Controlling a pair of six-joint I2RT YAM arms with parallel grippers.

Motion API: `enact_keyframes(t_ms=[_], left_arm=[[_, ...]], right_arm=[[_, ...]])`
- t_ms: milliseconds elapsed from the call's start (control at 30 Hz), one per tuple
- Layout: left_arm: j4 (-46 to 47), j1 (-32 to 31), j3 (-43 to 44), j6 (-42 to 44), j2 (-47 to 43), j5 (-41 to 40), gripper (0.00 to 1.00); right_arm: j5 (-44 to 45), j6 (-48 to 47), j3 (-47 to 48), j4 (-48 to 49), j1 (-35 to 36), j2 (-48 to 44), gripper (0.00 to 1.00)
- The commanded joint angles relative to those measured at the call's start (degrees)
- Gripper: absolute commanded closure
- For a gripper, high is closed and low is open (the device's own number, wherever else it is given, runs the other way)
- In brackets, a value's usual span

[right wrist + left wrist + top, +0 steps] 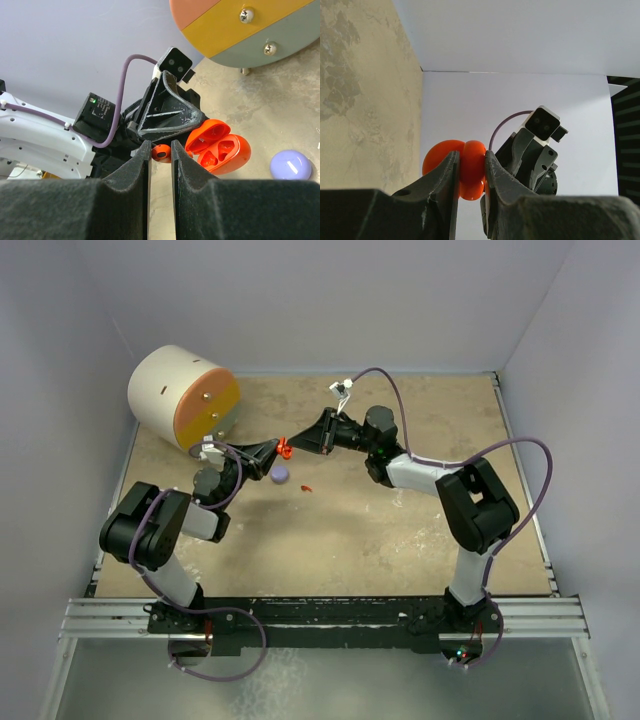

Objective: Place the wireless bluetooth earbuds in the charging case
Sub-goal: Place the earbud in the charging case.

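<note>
- Grippers seen from overhead: my left gripper (274, 451) and my right gripper (300, 443) come tip to tip in the upper middle of the frame, with a red-orange plastic clamshell charging case (285, 448) between them.
- Just below them, a round lavender case (280, 475) and a loose tiny red earbud (307, 486) lie on the tan table (420, 540). A large cream drum (170, 390) sits at upper left.
- Left wrist view: at lower centre my left fingers (445, 175) are squeezed tight on the edge of the charging case (440, 157).
- Right wrist view: my right fingers (137, 170) are nearly together, and a second small red earbud (161, 152) is pinched at their tips. The charging case (220, 147) gapes open just right of it, and the lavender case (291, 165) is at lower right.
</note>
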Motion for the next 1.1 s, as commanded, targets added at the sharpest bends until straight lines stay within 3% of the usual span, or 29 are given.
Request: enact_keyframes(t_ms=[0,1067], left_arm=[[5.7,-0.4,1.5,-0.4,0.5,0.9,1.00],[7.4,-1.0,2.2,-0.6,0.9,2.3,1.00]], right_arm=[[-1.4,0.6,1.6,3.1,-0.5,0.4,1.00],[-2.5,1.9,0.5,4.8,-1.1,2.3,1.00]])
